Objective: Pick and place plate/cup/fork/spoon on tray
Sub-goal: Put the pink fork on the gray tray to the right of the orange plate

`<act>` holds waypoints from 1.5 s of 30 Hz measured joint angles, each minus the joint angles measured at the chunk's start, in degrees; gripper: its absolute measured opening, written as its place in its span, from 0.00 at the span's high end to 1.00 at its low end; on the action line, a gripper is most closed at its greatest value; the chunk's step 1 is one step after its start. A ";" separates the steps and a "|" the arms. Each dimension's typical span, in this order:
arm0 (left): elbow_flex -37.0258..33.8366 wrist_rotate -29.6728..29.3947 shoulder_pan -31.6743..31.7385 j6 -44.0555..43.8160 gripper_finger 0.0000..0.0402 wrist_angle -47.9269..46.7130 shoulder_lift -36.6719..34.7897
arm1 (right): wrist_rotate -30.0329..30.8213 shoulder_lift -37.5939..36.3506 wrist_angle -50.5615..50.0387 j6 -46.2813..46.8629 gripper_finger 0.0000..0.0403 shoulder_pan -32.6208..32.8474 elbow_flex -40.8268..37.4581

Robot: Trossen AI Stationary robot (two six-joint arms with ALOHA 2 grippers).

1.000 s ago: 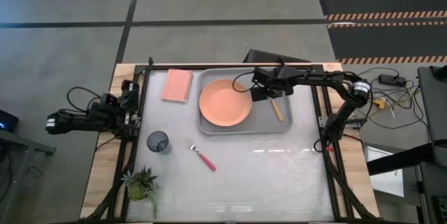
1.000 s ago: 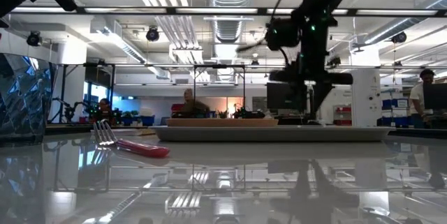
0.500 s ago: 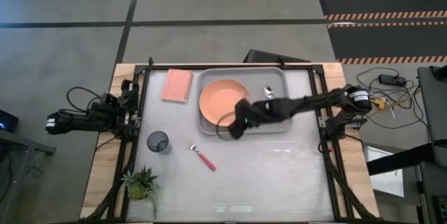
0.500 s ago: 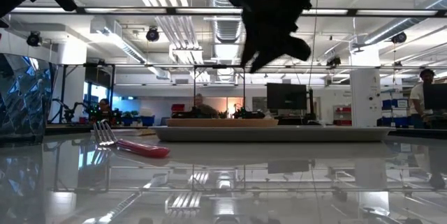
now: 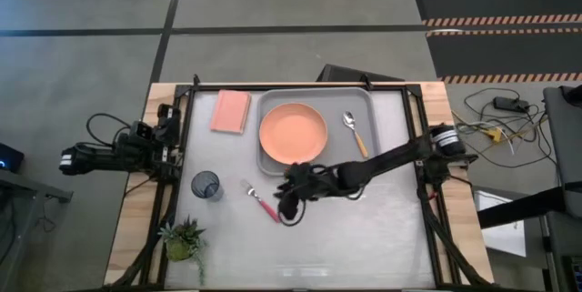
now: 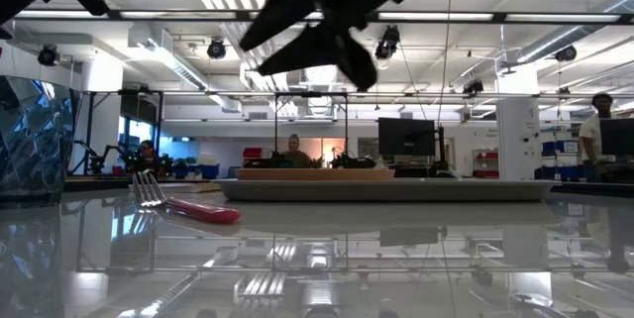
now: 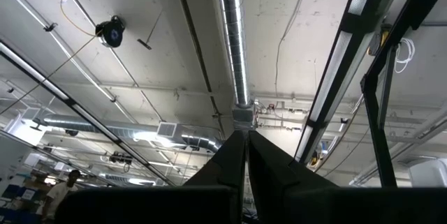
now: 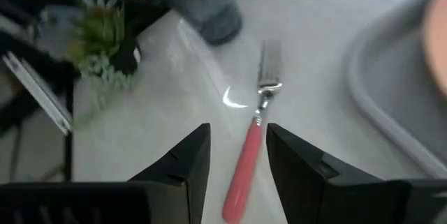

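The pink-red-handled fork [image 5: 259,201] lies flat on the table, near of the grey tray [image 5: 364,163]; it also shows in the low view [image 6: 193,207]. My right gripper [image 5: 285,206] hovers open above the fork's handle [image 8: 241,175], well clear of the table, with a finger on either side of it. The salmon-orange plate [image 5: 293,133] and the orange-tan-handled spoon [image 5: 355,133] lie in the tray. The dark cup [image 5: 206,185] stands upright left of the fork. My left gripper [image 7: 241,161] is shut, parked at the table's left edge and pointing up.
A pink rectangular pad [image 5: 231,111] lies left of the tray. A small potted plant [image 5: 185,239] stands at the near left corner. The near right part of the table is bare.
My right gripper has left the tray's right part beside the spoon. It has gone toward the table's left and near edges, across the plate, and now hangs over the fork. The spoon stays lying in the tray.
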 joint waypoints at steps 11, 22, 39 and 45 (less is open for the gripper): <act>0.00 0.01 -0.01 0.00 1.00 -0.01 0.00 | 1.27 16.97 -6.20 -19.22 0.68 3.02 17.00; 0.00 0.00 0.01 0.00 1.00 0.27 0.00 | 11.47 23.63 -8.98 -19.26 0.69 4.29 21.11; -0.07 0.02 0.01 -0.02 1.00 0.34 0.00 | 12.86 27.27 -7.92 -15.33 0.78 4.33 20.98; -0.07 0.04 -0.01 -0.02 1.00 0.36 0.00 | 11.82 27.16 -8.48 -14.55 0.92 4.31 20.74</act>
